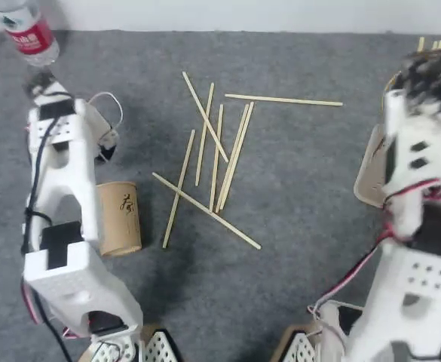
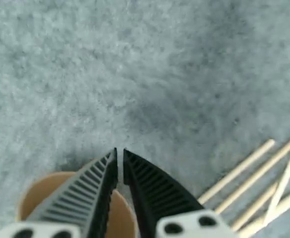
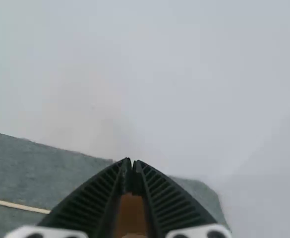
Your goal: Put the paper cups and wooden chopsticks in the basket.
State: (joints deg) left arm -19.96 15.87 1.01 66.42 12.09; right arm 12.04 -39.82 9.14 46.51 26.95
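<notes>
Loosely scattered chopsticks point(image 1: 217, 154), paper cup point(image 1: 120, 219) on its side.

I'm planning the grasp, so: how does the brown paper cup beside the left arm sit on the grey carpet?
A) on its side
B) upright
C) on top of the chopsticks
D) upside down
A: in the high view the brown paper cup lies with its long printed side on the grey carpet, apart from the thin wooden chopsticks.
</notes>
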